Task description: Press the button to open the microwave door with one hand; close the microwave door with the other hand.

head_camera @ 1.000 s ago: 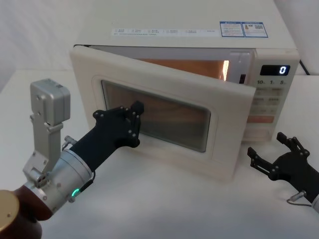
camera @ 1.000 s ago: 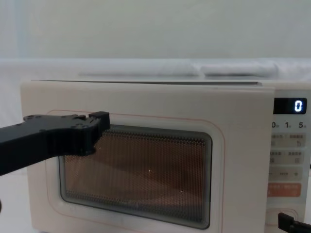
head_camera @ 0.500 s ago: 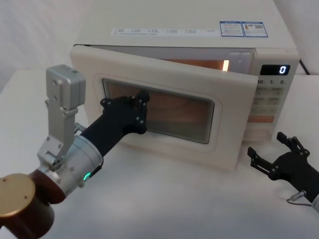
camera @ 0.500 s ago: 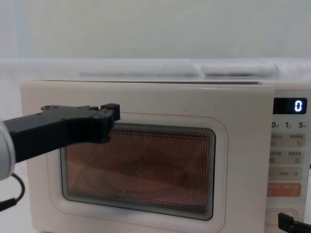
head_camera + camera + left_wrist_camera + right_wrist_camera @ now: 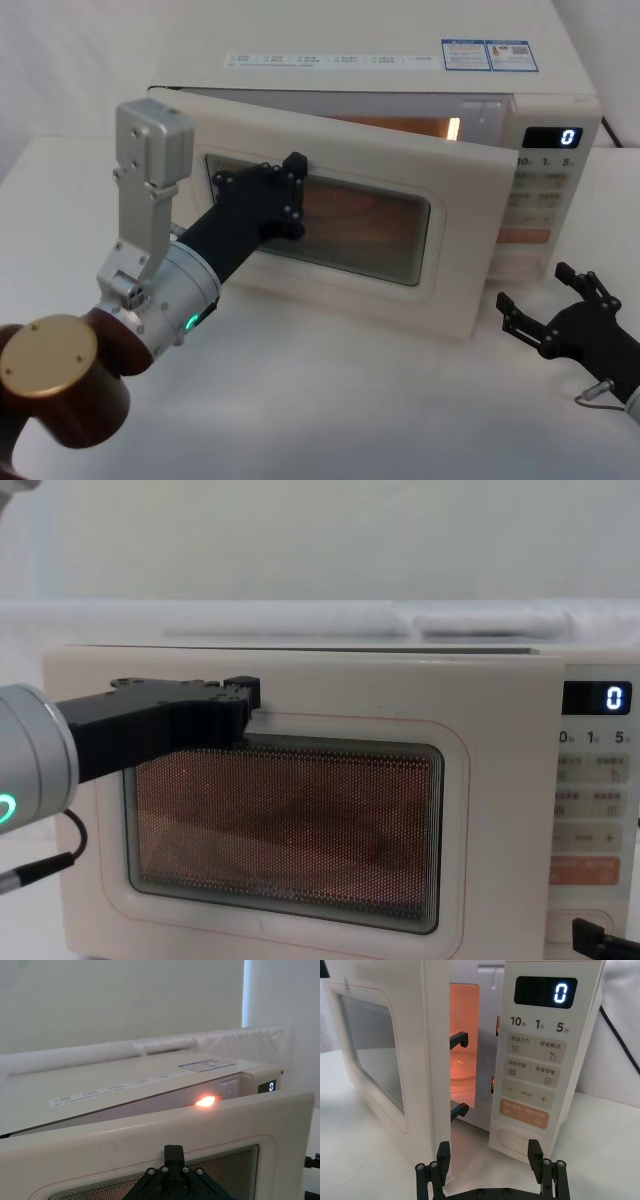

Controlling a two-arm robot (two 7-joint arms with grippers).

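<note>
The left gripper (image 5: 294, 190) has its fingers drawn together with nothing between them, and their tips press flat against the microwave door (image 5: 330, 225) at the upper edge of the dark window (image 5: 345, 222), toward the window's left end. From the chest view the same gripper (image 5: 243, 695) reaches in from the left and meets the door (image 5: 300, 810) just above the window's top left corner. In the left wrist view the fingertips (image 5: 173, 1152) rest on the door panel.

The right gripper (image 5: 548, 300) sits low in front of the microwave's right end, its fingers spread wide and empty. In the right wrist view the two fingers (image 5: 535, 1152) stand apart just in front of the button (image 5: 512, 1141), not touching it.

The door hangs partly open, hinged on the left, its free edge well out from the control panel (image 5: 538, 195). Through the gap the cavity glows orange; what lies inside cannot be made out. The display (image 5: 546, 992) reads 0. In the chest view the button (image 5: 585, 920) is mostly cut off at the lower right corner.
</note>
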